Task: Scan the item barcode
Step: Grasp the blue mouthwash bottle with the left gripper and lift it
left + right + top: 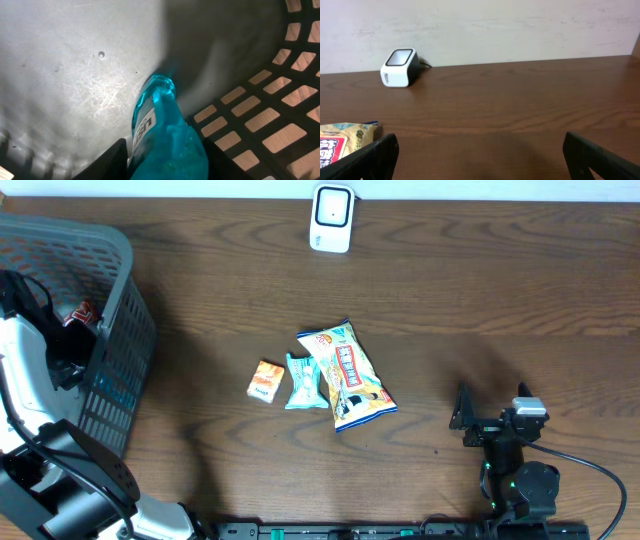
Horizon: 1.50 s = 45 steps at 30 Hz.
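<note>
Inside grey basket [60, 75], left hand [165, 161] seemingly clamping teal packet [159, 114], right hand [485, 159] wide, snack packets [350, 375] mid-table

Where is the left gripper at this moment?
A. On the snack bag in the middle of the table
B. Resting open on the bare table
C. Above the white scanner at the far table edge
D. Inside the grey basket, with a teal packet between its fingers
D: in the left wrist view the left gripper is surrounded by the grey basket floor and lattice wall, and the teal packet sits between its fingers.
</note>
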### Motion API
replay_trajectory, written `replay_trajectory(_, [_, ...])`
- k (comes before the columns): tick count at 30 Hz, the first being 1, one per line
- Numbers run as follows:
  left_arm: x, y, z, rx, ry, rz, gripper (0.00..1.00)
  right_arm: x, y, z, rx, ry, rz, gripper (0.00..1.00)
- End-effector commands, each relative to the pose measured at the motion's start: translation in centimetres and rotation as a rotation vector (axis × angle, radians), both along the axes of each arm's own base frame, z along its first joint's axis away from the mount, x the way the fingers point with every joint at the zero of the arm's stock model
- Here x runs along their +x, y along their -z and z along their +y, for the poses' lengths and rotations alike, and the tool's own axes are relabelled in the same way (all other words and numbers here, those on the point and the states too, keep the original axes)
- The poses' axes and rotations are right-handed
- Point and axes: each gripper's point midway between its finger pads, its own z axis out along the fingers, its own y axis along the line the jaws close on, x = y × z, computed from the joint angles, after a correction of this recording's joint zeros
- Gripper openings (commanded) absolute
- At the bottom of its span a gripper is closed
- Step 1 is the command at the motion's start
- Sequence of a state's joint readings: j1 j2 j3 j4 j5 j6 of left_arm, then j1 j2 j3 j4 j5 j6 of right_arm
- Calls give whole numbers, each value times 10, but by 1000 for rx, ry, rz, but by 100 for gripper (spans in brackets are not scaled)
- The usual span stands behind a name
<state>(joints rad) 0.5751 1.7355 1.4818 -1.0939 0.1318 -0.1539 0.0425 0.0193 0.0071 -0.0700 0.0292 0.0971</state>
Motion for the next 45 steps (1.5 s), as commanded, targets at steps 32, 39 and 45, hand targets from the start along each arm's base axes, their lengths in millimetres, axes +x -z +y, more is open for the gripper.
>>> replay_trajectory(32, [27, -23, -26, -196, -126, -154, 25, 0, 1, 0, -9, 0, 4, 99])
replay_trajectory(39, [31, -61, -25, -137, -109, -269, 25, 0, 1, 0, -9, 0, 4, 99])
replay_trajectory(45, [26, -103, -28, -68, -94, -394, 25, 0, 1, 0, -9, 0, 4, 99])
